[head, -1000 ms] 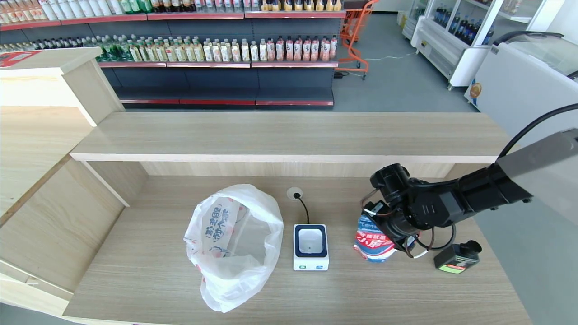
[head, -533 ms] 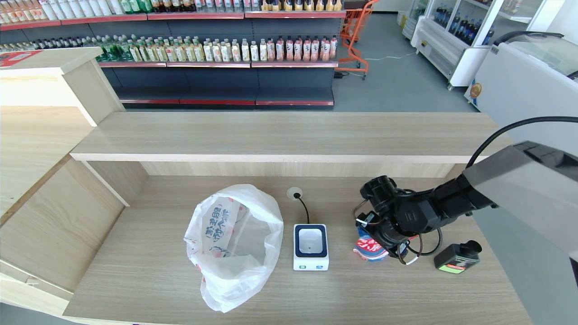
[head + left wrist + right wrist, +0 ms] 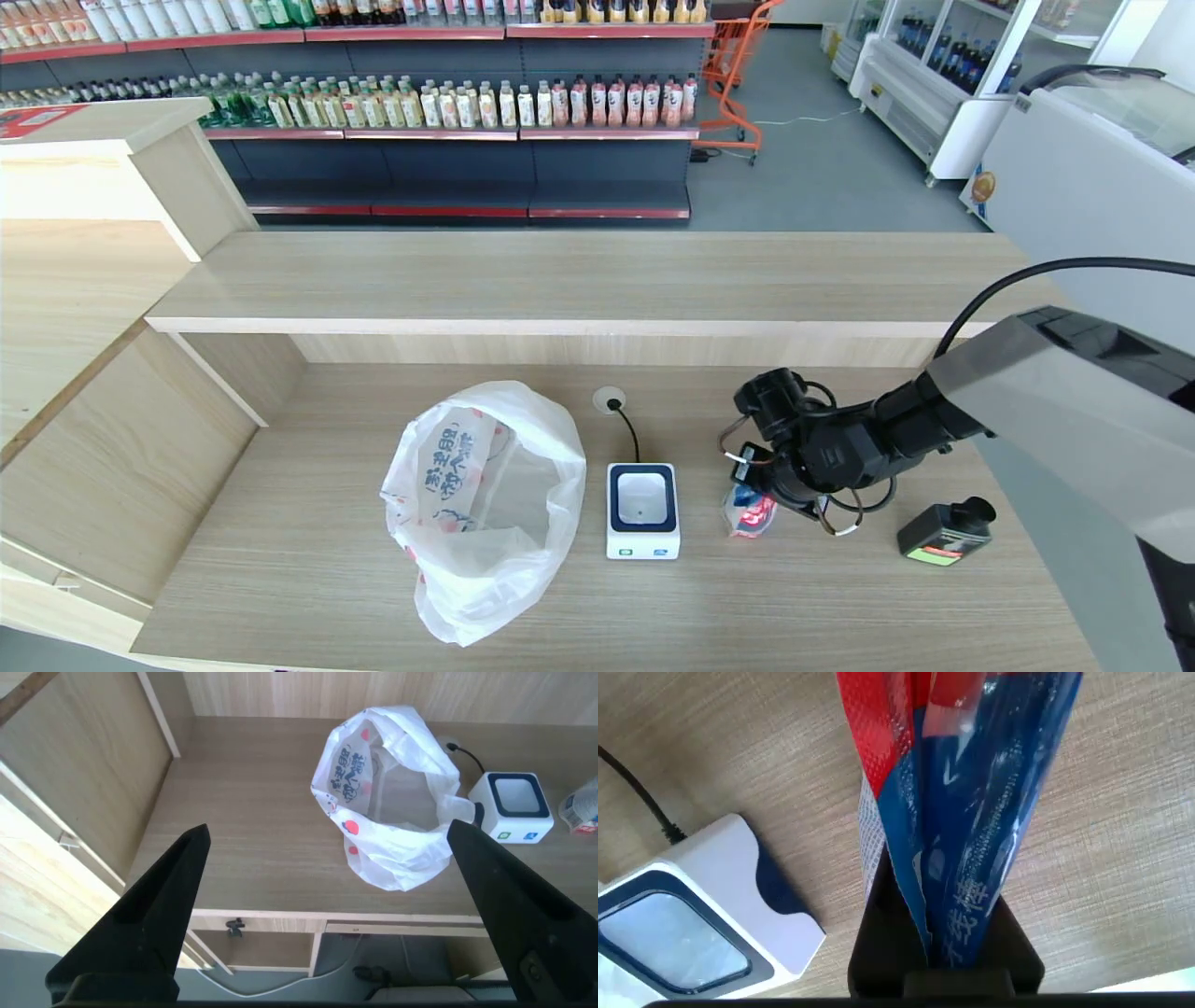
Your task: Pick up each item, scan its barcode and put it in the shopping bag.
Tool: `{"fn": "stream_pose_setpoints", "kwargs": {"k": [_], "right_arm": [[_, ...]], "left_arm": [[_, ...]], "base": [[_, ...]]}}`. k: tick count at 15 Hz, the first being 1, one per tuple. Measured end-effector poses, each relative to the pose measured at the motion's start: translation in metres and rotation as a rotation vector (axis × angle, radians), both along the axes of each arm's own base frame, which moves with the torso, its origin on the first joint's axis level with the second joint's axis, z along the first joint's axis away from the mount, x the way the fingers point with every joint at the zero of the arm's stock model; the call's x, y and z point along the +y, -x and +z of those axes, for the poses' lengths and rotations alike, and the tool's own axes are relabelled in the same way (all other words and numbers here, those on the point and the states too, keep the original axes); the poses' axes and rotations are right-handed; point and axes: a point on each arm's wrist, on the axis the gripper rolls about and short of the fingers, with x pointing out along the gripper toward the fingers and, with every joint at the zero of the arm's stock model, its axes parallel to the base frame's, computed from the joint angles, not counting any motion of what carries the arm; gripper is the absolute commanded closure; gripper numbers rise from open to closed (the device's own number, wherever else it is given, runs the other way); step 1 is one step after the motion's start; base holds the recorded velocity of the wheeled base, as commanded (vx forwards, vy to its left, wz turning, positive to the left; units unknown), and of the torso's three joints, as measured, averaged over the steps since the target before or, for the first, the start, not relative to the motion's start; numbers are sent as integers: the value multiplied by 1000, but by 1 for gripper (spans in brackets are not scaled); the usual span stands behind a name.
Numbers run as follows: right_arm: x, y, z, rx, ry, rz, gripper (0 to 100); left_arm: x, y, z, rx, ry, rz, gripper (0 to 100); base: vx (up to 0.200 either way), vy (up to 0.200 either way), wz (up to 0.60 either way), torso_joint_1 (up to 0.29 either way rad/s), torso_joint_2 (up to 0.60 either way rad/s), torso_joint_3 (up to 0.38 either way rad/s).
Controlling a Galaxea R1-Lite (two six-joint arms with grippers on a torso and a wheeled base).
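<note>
Over the last second my right arm is swinging lower and leftward, closing its gripper on the floss-pick packet, and the packet is turning from its broad face to a narrow edge in the head view. The right gripper is clamping the packet's lower end tightly between its fingers, and the red and blue packet is just to the right of the scanner; I cannot tell whether it is touching the counter. In the head view the wrist is covering the fingers and much of the packet. In the left wrist view the packet is getting cut off at the edge. The left gripper is hovering with its fingers spread wide, gripping nothing. The shopping bag is standing open left of the scanner, and I cannot make out any contents through its plastic. A black bottle is lying well right of the packet.
</note>
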Motion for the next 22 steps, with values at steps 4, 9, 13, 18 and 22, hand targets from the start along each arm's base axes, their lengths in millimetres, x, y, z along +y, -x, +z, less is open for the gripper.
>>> {"fn": "stream_pose_setpoints", "kwargs": {"k": [4,9,13,18,22], "right_arm": [[-1,5,16,-44,-52,129,100],[-54,44,94,-139,-380,767,100],[-100,81,145,-390,-604,1179,100],[-96,128,172,-462,-690,1348,100],[-84,155,163,-408,-686,1362,100]], "left_arm": [[0,0,0,0,0,0,0],[0,0,0,0,0,0,0],[0,0,0,0,0,0,0],[0,0,0,0,0,0,0],[0,0,0,0,0,0,0]], "base": [[0,0,0,0,0,0],[0,0,0,0,0,0],[0,0,0,0,0,0],[0,0,0,0,0,0],[0,0,0,0,0,0]]}}
